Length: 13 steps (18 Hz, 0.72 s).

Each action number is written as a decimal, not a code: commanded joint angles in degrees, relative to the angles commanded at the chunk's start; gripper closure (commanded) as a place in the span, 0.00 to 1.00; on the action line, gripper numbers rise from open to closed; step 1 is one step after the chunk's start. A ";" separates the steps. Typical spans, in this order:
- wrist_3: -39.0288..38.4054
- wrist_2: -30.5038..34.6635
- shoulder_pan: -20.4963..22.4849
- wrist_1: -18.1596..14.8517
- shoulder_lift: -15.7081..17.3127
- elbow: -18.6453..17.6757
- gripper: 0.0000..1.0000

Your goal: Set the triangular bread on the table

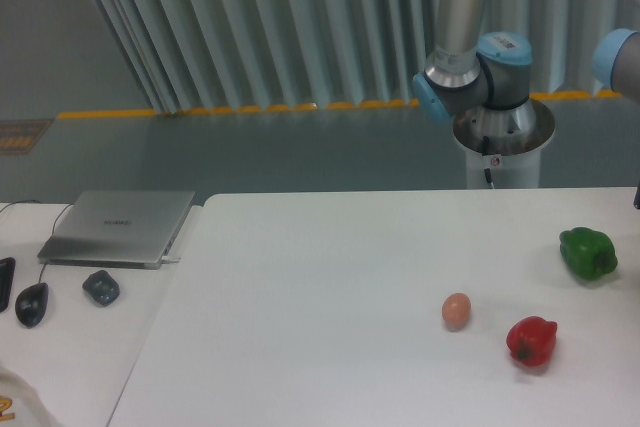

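Looking across the single fixed view, the large plain white table (330, 277) carries a small tan egg (456, 311), a glossy red pepper (531, 341) and a green pepper (588, 252), but no triangular bread shows anywhere. The silver-and-blue arm (470, 57) runs off the right edge, so the gripper is out of frame and its jaws cannot be judged. By my reading, placement is not done. The closed silver laptop (122, 225) bears faint, unreadable lettering.

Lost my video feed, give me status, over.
Gripper out of view. Triangular bread not visible. Table holds egg, red pepper, green pepper.
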 joint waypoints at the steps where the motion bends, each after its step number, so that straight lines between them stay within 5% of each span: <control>1: 0.00 0.09 -0.09 0.00 0.00 -0.09 0.00; 6: 0.00 -0.26 -0.88 -0.18 0.53 -0.44 0.00; 10: -0.79 -4.13 3.15 2.10 2.90 -6.41 0.00; 13: 3.41 2.26 4.39 2.63 3.16 -5.89 0.00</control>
